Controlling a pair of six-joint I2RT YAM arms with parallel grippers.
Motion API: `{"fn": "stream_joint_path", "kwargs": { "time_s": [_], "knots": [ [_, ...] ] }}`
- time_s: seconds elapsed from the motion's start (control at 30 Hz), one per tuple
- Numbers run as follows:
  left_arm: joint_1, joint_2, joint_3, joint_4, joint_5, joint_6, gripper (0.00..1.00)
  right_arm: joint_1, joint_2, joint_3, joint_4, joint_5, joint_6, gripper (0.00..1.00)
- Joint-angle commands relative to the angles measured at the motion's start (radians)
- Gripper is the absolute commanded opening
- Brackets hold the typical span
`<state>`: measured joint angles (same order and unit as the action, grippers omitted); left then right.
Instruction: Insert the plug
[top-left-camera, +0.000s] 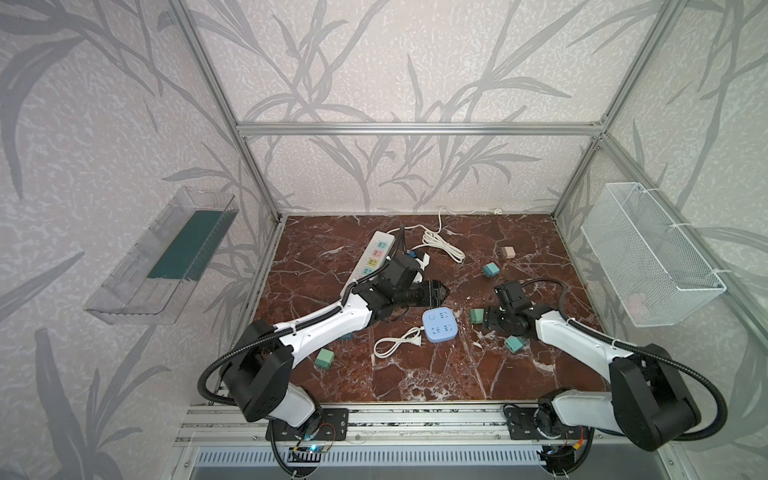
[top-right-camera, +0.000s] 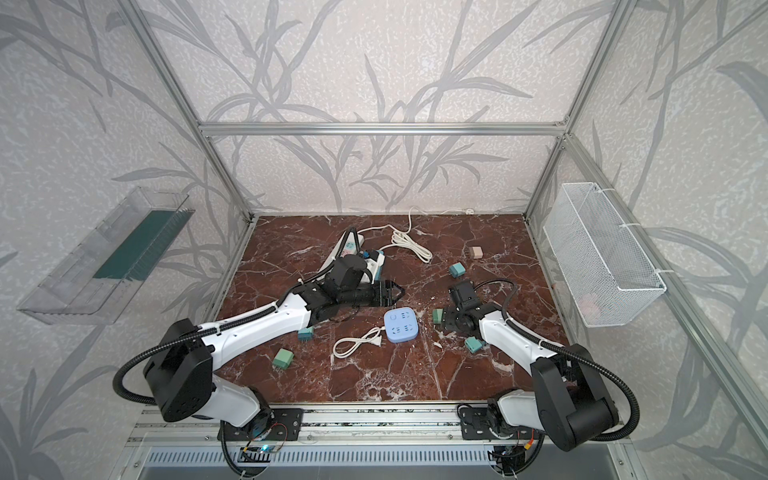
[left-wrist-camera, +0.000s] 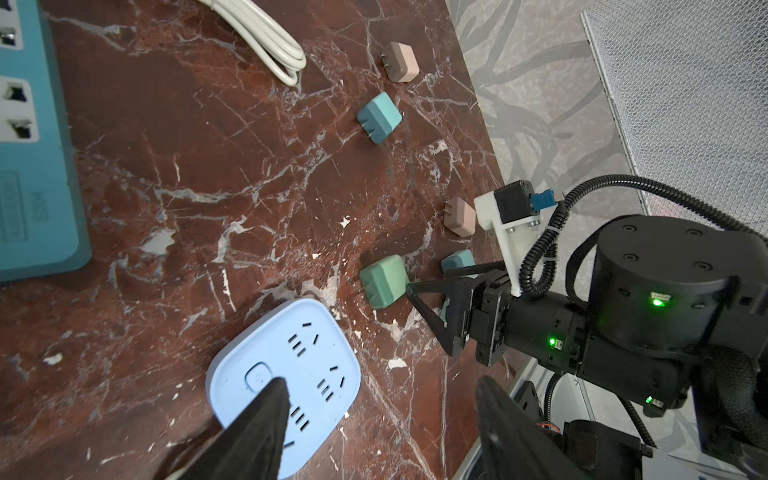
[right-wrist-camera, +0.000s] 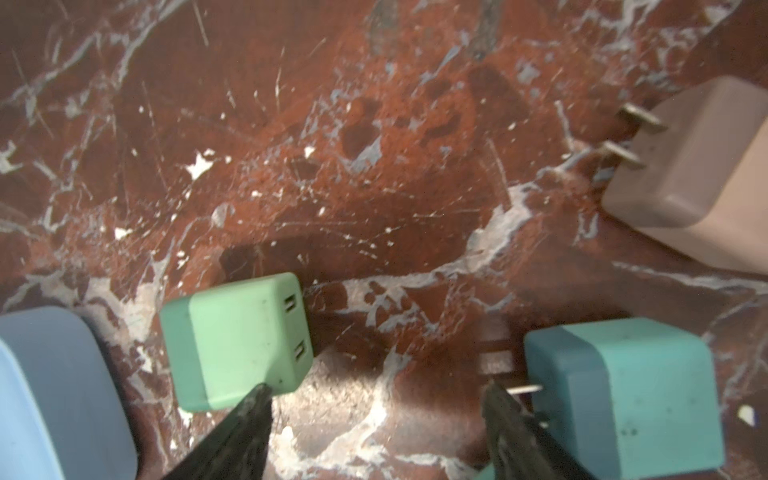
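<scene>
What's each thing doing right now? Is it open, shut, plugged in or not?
Blue socket block: flat on the table, nothing plugged in.
Green plug: loose on the table, unplugged.
Left gripper: fingers open, empty.
Right gripper: fingers open, empty, one beside the green plug.

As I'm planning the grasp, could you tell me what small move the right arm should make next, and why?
Probably slide the right tool sideways toward the green plug until it straddles it. The tool is open with only bare tabletop between its jaws; the plug lies just outside one jaw, a teal plug outside the other.
</scene>
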<state>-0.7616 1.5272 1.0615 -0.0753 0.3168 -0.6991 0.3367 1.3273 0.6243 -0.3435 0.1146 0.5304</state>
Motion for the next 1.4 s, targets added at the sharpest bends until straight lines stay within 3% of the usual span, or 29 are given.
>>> {"fn": "stream_joint_path", "kwargs": {
  "time_s": [0.0,0.17,0.3,0.5,0.7,0.9,1.13,1.37],
  "knots": [
    [0.005,0.046,0.073,-0.018,0.007,0.033,0.71,-0.035,0.039,0.038,0.061,-0.068,-0.037,0.78],
    [-0.001,0.141,0.203,-0.165,-0.083,0.144,0.65,-0.042,0.043,0.118,0.003,-0.12,-0.066,0.76],
    [-0.035,0.23,0.31,-0.288,-0.249,0.267,0.63,-0.042,-0.05,0.115,-0.042,-0.122,-0.067,0.76],
    [-0.116,0.38,0.469,-0.355,-0.35,0.478,0.64,-0.114,-0.223,-0.007,0.009,-0.19,-0.037,0.74],
    [-0.138,0.606,0.786,-0.65,-0.198,0.515,0.64,-0.181,-0.349,-0.033,-0.079,-0.13,0.002,0.69],
    [-0.195,0.733,0.912,-0.751,-0.246,0.616,0.72,-0.235,-0.457,-0.085,-0.055,-0.234,-0.023,0.73],
    [-0.22,0.864,1.081,-0.859,-0.197,0.654,0.72,-0.237,-0.493,-0.094,-0.08,-0.231,-0.035,0.76],
    [-0.248,0.953,1.176,-0.892,-0.282,0.647,0.69,-0.24,-0.5,-0.101,-0.078,-0.225,-0.035,0.77]
  ]
}}
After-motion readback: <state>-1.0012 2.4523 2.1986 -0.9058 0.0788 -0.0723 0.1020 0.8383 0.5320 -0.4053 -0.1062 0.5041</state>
